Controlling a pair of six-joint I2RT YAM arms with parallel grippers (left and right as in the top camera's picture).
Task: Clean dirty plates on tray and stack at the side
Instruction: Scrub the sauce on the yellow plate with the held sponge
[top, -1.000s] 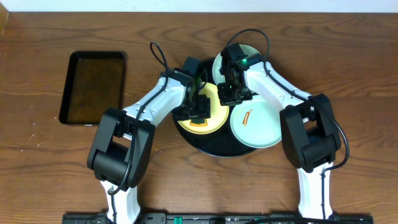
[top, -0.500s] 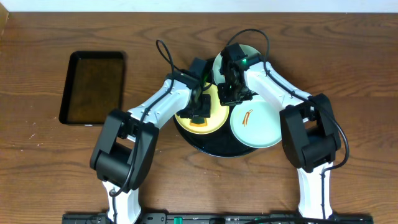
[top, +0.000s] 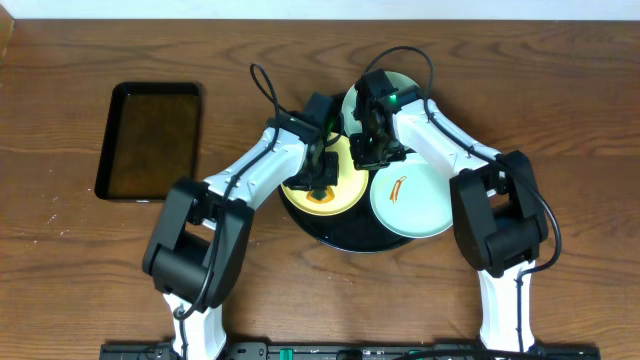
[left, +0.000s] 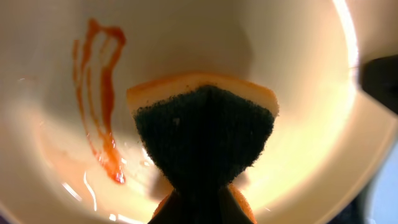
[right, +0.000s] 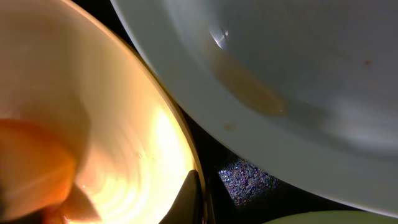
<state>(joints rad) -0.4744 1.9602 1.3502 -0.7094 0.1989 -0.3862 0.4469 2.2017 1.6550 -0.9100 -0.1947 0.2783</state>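
Yellow plate (top: 348, 178), at 9 o'clock on the round black tray (top: 345, 240): scrubbing step. Left hand (top: 320, 190) is clamped on the sponge (left: 205, 124), which is held against the plate with the sauce streak (left: 102, 106) at its 9 o'clock. Right hand (top: 368, 152) is closed at the plate's 2 o'clock rim; whether it pinches that rim cannot be told. Next move, as judged: sweep the sponge across the streak under light pressure.

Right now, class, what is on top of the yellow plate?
A dark-faced orange sponge, pinched by the left gripper, and beside it an orange-red sauce streak. Whatever part of the yellow plate lies beneath the sponge is covered.
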